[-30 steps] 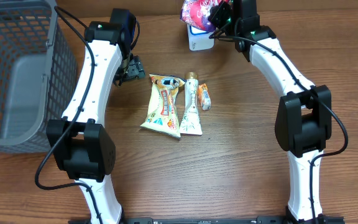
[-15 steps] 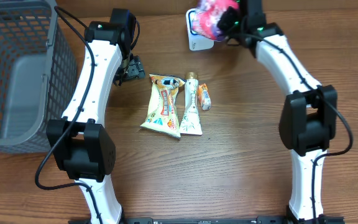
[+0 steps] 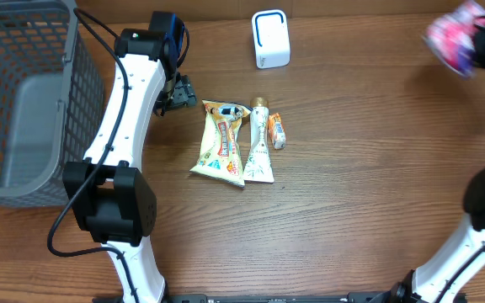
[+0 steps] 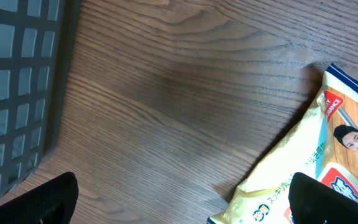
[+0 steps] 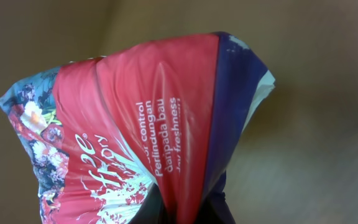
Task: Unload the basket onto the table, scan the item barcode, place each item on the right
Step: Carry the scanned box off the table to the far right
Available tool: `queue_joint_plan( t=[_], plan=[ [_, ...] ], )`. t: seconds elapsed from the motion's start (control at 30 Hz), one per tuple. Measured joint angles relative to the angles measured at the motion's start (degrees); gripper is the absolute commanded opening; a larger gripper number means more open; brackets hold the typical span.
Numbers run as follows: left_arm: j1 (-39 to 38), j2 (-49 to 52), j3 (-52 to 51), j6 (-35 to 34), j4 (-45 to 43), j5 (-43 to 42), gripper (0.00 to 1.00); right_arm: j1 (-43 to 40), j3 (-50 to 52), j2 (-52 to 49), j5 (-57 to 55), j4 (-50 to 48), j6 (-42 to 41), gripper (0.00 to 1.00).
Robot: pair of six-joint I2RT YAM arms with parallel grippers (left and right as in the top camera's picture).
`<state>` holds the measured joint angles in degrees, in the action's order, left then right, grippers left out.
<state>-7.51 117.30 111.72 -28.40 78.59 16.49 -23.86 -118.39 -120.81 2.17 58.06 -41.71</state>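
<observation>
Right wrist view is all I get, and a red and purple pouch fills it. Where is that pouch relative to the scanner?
Observer: The pouch is at the far right of the overhead picture, well apart from the white scanner at top centre.
Operator: Is the left claw holding anything?
Observer: No. The left claw is open and empty, just left of a yellow packet.
Operator: What else is on the table?
Observer: A tube and a small orange box lie to the right of that packet.
</observation>
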Motion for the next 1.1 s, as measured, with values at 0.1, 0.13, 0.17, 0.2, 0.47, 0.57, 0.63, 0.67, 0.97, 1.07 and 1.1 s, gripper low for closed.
queue_joint_plan(
  t=[0.1, 0.13, 0.17, 0.2, 0.47, 0.57, 0.63, 0.67, 0.97, 1.07, 1.1],
  plan=[
    [0.00, 0.00, 0.00, 0.00, 0.00, 0.00, 1.00, -5.92, 0.90, 0.00, -2.29, 0.59, 1.53, 0.04],
    [0.00, 0.00, 0.00, 0.00, 0.00, 0.00, 1.00, -7.93, 1.49, 0.00, -2.89, 0.07, 1.97, 0.04],
    [0.00, 0.00, 0.00, 0.00, 0.00, 0.00, 1.00, -9.60, 2.10, 0.00, -3.30, -0.22, 2.34, 0.04],
    [0.00, 0.00, 0.00, 0.00, 0.00, 0.00, 1.00, -11.47, 3.15, 0.00, -3.76, -0.87, 2.60, 0.04],
    [0.00, 0.00, 0.00, 0.00, 0.02, -0.02, 1.00, -21.07, 14.01, 0.00, -4.74, -12.55, 6.19, 0.07],
    [0.00, 0.00, 0.00, 0.00, 0.02, 0.00, 1.00, -23.10, 16.26, 0.00, -5.51, -15.54, 8.04, 0.14],
    [0.00, 0.00, 0.00, 0.00, 0.00, 0.00, 1.00, -24.41, 16.76, 0.00, -6.16, -16.11, 8.98, 0.16],
    [0.00, 0.00, 0.00, 0.00, 0.00, 0.00, 1.00, -24.96, 16.79, -0.07, -6.43, -16.37, 9.42, 0.18],
    [0.00, 0.00, 0.00, 0.00, 0.00, 0.00, 1.00, -28.17, 16.65, -0.13, -6.43, -13.46, 12.24, 0.90],
    [0.00, 0.00, 0.00, 0.00, 0.00, 0.00, 1.00, -28.13, 14.97, -0.22, -4.28, -9.77, 14.12, 0.96],
    [0.00, 0.00, 0.00, 0.00, 0.02, -0.02, 1.00, -28.02, 13.70, -0.22, -3.41, -8.15, 14.73, 0.97]
  ],
)
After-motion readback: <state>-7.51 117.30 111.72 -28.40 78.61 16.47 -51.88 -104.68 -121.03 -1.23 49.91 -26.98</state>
